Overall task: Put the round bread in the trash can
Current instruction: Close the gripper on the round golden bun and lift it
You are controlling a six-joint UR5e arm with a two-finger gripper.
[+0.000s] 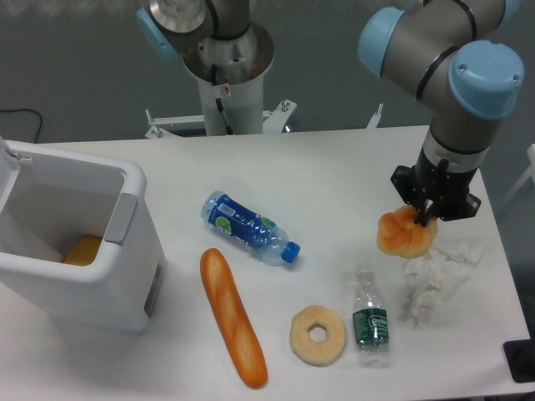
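Over at the table's right side the gripper [425, 219] has its fingers pinched into the top of the round bread [405, 233], just beside one crumpled tissue [436, 276]. I count two water bottles [247, 226], one baguette [232, 317], one ring bread [318, 335], and one open trash can [79, 251] far left.

White table [334, 159]: trash can [79, 276], baguette [232, 317], ring bread [318, 335], two bottles [247, 226], tissue [435, 280].

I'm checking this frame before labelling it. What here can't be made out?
- Trash can: the left edge cuts it off; its wall hides most of an orange item inside.
- Bottle labels: too small to read.
- Black object: cut off at the right edge.
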